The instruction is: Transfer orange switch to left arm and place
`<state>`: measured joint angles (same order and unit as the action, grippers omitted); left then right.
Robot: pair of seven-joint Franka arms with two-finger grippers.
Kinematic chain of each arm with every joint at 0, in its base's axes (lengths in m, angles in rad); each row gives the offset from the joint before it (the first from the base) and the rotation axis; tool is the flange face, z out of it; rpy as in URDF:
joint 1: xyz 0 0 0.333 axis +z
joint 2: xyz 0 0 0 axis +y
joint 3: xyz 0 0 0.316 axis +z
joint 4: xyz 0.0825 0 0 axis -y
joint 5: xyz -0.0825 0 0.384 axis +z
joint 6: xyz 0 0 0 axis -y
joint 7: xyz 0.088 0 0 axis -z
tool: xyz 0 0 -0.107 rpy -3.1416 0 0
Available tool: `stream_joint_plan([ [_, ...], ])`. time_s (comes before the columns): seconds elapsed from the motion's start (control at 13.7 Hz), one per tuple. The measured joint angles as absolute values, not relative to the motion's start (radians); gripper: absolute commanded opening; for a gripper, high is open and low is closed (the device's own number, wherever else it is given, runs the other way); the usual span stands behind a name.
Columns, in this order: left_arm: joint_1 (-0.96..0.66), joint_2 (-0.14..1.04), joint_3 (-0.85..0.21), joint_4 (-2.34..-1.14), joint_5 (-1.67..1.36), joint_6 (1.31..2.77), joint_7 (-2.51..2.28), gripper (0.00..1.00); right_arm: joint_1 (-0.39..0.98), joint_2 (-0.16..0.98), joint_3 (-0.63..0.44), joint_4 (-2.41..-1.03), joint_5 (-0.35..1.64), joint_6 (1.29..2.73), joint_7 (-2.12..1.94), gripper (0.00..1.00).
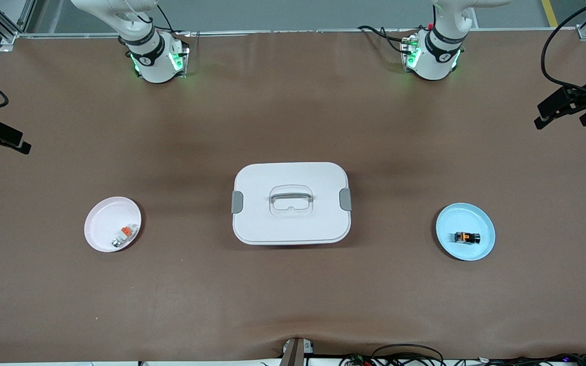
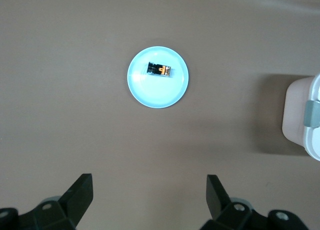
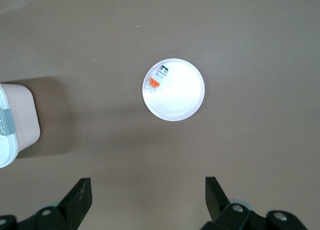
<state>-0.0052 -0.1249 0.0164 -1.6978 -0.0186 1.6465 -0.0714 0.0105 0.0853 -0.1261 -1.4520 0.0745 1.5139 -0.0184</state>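
The orange switch [image 1: 467, 237], a tiny black cylinder with an orange face, lies on its side in a blue plate [image 1: 450, 221] toward the left arm's end of the table. The left wrist view shows it too [image 2: 160, 69]. The white box [image 1: 291, 203] with grey latches stands in the middle of the table, lid shut. Both grippers are in the front view, at its side edges, where the arms' bases show too. My left gripper [image 2: 149, 182] hangs open and empty high over the table beside the blue plate. My right gripper [image 3: 148, 185] hangs open and empty high over the table beside a pink plate.
The pink plate [image 1: 102, 221] toward the right arm's end holds a small grey-white piece with an orange tab [image 1: 124, 235], also in the right wrist view [image 3: 156, 79]. A corner of the box shows in each wrist view [image 2: 295, 115] [image 3: 22, 117]. Brown table all round.
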Motion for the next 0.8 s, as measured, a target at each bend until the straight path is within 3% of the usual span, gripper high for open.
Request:
stream_joint_plan([
  [0.8, -0.003, -0.079, 0.009, -1.627, -0.019, 1.638, -0.069, 1.0, 0.01, 0.085, -0.126, -1.452, 0.074, 1.514, -0.018, 1.0],
])
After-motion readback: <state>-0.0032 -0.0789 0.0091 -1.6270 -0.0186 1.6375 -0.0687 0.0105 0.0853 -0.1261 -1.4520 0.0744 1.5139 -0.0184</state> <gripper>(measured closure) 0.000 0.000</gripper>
